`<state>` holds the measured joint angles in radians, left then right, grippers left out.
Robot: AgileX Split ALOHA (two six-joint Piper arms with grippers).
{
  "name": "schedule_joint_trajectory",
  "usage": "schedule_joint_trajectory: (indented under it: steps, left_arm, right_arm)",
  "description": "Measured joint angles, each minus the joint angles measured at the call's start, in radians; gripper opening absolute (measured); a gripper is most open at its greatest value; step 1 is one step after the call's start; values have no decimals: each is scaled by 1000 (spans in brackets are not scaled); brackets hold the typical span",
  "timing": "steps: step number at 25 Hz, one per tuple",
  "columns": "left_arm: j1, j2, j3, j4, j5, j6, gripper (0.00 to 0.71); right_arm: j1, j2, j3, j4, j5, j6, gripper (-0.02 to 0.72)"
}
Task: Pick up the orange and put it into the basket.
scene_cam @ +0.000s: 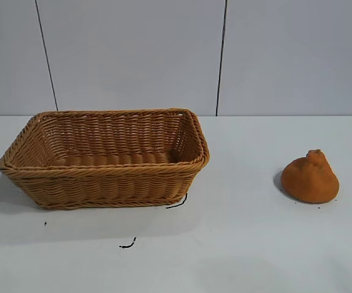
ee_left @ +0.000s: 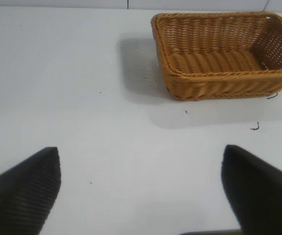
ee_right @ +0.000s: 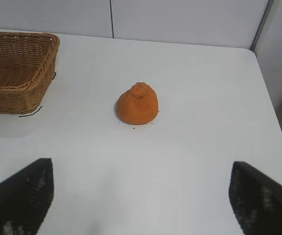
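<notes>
The orange, a matte cone-like lump with a knobby top, sits on the white table at the right; it also shows in the right wrist view. The wicker basket stands empty at the left and shows in the left wrist view and partly in the right wrist view. Neither arm shows in the exterior view. My right gripper is open and empty, well short of the orange. My left gripper is open and empty over bare table, apart from the basket.
Small black marks lie on the table before the basket and at its front corner. A grey panelled wall stands behind the table. The table's edge runs past the orange in the right wrist view.
</notes>
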<state>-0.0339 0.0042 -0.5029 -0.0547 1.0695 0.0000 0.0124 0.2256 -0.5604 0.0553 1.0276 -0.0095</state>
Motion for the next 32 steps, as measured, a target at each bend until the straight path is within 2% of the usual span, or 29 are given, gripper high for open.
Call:
schedule_joint_trajectory:
  steps: [7,20,26,32]
  left_arm:
    - [0,0,0,0,-1,0,639]
    - [0,0,0,0,-1,0,639]
    - [0,0,0,0,-1,0,639]
    - [0,0,0,0,-1,0,639]
  right_arm:
    - [0,492,-167,0,-9,9,695]
    - [0,1313,-608,22,-111,9,695]
    - [31,1588,-807,29,-115,9,695]
    - [57,1770,-860,41,-115,15,695]
